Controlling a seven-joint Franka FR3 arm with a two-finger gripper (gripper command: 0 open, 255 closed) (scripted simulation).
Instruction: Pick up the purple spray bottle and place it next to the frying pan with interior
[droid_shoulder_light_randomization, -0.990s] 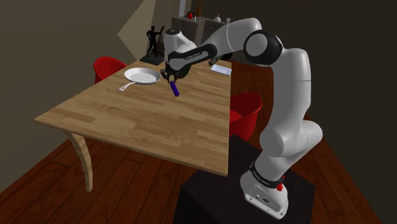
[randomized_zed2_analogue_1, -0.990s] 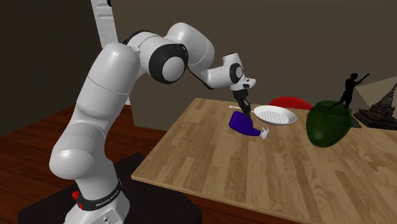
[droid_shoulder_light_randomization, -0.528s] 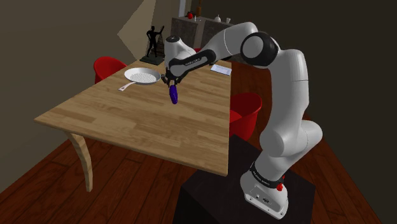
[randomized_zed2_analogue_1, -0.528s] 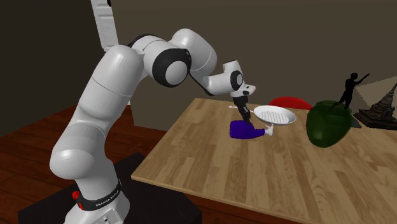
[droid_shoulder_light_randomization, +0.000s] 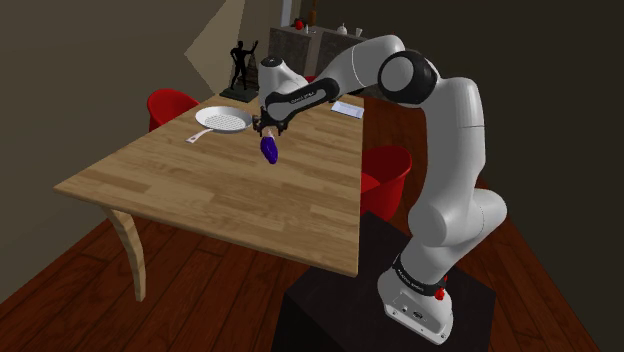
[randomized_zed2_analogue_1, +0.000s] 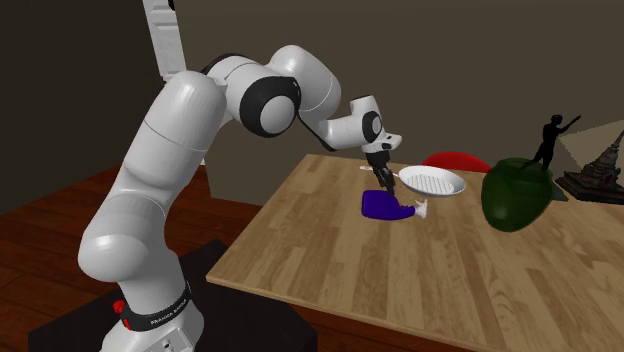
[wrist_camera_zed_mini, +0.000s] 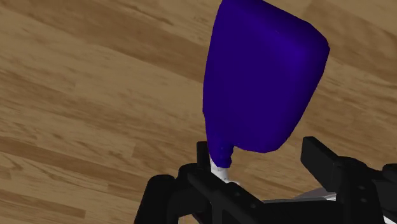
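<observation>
Read the shoulder view from left to right. The frying pan (droid_shoulder_light_randomization: 223, 120) lies flat toward the far end of the wooden table (droid_shoulder_light_randomization: 180, 185), with its handle pointing to the view's lower left.

Just right of the pan, the claw (droid_shoulder_light_randomization: 266, 131) points down at the table. It is open around the purple spray bottle's neck. In the wrist view the bottle's narrow end with its white neck runs in between the black fingers (wrist_camera_zed_mini: 321, 159), and the purple body extends away from them toward the wood. The bottle lies on the table, near the pan but apart from it. It appears to touch the surface.

Further right, the white arm (droid_shoulder_light_randomization: 440, 130) rises steeply from the black stand (droid_shoulder_light_randomization: 340, 300). It bends at a high dark joint, and its forearm slopes down and left to the bent wrist.
</observation>
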